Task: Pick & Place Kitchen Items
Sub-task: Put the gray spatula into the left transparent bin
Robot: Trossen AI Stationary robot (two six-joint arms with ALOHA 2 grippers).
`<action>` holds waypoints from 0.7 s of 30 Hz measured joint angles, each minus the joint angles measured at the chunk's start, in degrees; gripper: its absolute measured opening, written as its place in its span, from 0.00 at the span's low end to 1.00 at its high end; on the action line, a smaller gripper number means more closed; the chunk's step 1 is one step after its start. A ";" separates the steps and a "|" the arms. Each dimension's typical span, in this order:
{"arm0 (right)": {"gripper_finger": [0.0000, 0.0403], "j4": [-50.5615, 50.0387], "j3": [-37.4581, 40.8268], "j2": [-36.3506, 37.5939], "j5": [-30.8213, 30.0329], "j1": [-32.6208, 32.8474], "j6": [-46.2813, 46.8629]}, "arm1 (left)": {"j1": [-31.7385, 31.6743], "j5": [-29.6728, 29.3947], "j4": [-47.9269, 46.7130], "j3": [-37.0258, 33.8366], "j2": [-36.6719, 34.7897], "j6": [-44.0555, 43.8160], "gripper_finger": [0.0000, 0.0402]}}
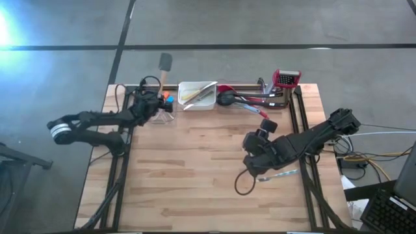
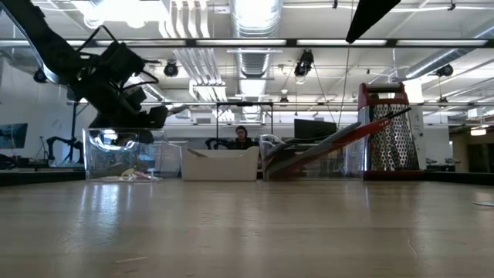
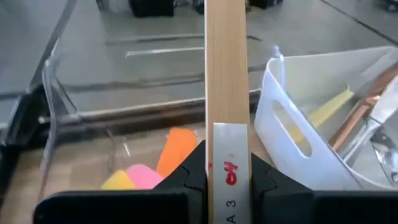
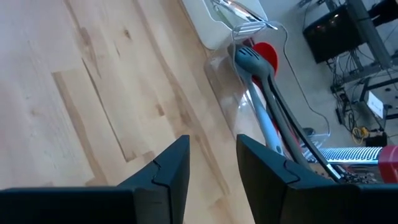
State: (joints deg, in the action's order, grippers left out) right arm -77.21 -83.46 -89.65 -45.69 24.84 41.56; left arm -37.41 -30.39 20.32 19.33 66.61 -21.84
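My left gripper (image 1: 158,99) is at the table's far left, above a clear bin (image 1: 164,110), and is shut on a spatula with a wooden handle (image 3: 225,74) and a dark grey head (image 1: 165,62). The head reaches past the table's far edge. The bin (image 3: 56,137) holds small orange (image 3: 177,146), pink and yellow pieces. My right gripper (image 4: 211,158) is open and empty, above the table at the right (image 1: 261,135). Red, grey and black long-handled utensils (image 4: 261,81) lie in a second clear bin (image 1: 250,99). My left gripper pinches the wooden handle (image 3: 227,158) between its two fingers, one on each side, at a white label near the handle's free end. The handle runs on ahead along the fingers toward the table's far edge. The spatula is lifted clear, above the clear bin.
A white tray (image 1: 197,95) with utensils stands between the two clear bins at the far edge. A red-topped metal grater (image 1: 286,79) stands at the far right. A black cable loop (image 1: 244,183) lies under the right arm. The table's middle and near part are bare wood (image 1: 195,175) but for a thin blue-and-white thing by the right arm.
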 joint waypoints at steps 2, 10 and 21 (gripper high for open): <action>0.32 0.00 0.00 0.00 0.01 0.02 -0.02 | -0.02 -0.07 0.84 0.02 1.74 -2.56 0.11; 0.32 -0.15 0.00 0.00 0.04 0.02 -0.24 | -0.07 -0.35 1.80 0.02 8.32 -4.57 0.11; 0.29 -0.18 0.00 0.00 0.07 0.00 -0.66 | -1.29 -0.28 2.26 1.20 12.65 -5.06 0.11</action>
State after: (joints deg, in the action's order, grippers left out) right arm -77.39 -83.46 -89.65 -45.63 24.84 40.91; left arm -38.70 -30.67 22.58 20.54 79.27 -26.90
